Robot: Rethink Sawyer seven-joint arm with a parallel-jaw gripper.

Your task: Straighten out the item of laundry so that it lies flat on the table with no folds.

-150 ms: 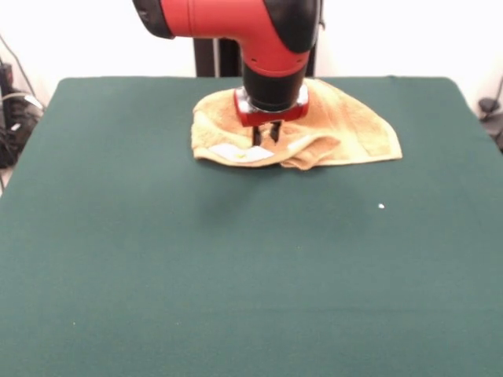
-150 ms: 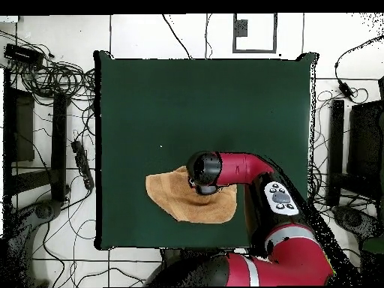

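Green table (image 1: 157,259); arm (image 1: 236,23) tilted; fingers (image 1: 266,134) touching rumpled towel (image 1: 354,129).

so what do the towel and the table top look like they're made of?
Towel: soft orange-tan cloth, probably terry; it slumps in thick rumpled folds, matte, with a white label at its front hem. Table: dark green matte covering, felt-like by its even, glare-free look; what lies beneath is hidden.
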